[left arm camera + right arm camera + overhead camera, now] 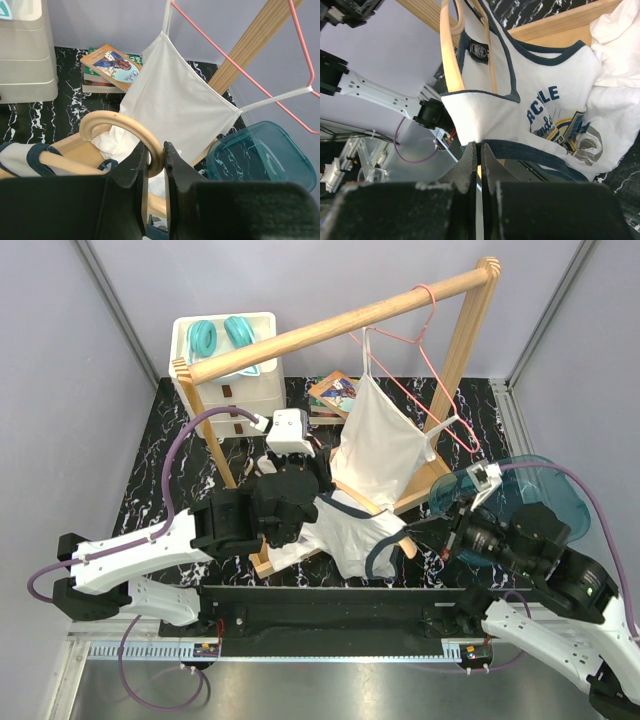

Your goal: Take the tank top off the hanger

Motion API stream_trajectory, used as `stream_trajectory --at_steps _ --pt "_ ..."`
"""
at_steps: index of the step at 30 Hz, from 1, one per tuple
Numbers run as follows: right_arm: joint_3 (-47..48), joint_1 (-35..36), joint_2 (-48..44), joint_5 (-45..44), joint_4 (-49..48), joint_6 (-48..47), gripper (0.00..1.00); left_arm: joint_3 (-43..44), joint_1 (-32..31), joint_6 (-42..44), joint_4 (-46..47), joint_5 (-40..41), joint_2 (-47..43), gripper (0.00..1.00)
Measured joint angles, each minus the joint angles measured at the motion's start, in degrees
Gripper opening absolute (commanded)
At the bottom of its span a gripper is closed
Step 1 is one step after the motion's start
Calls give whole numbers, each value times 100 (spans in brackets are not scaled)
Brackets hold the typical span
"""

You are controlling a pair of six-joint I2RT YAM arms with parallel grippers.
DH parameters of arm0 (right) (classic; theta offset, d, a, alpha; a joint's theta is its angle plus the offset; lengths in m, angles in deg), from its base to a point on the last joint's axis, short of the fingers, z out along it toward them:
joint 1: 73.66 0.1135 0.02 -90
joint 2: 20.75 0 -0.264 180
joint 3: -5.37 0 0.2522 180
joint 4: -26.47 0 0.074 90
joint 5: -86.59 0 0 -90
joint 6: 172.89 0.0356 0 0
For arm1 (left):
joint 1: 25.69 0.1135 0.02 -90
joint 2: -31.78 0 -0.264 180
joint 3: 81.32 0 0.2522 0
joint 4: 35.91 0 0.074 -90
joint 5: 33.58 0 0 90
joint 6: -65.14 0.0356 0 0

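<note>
Presently two claws (156, 152) (479, 150): hanger (115, 119), tank top (520, 110) (each gripped).

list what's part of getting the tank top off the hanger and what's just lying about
Job: navy-trimmed tank top, wooden hanger, left fingers clamping the hanger, right fingers pinching the tank top's edge.

Lying about: white top, wooden rack, books, teal tub, drawer unit.

wooden rack (340, 325) ahead, teal tub (540, 485) at right
</note>
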Motion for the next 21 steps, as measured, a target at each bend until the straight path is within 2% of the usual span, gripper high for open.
stream_trajectory --at_steps 8,13,17,21 --pt "-848 2 -1419 -461 188 538 0 24 0 -28 -2 345 2 0" --pt "-1040 4 -2382 -872 424 844 0 85 0 -131 55 540 2 0" --pt "-1189 4 -2879 -973 553 964 0 140 0 -199 131 616 26 0" --pt "-1399 4 -2940 -966 695 1040 0 164 -2 -234 175 654 37 0"
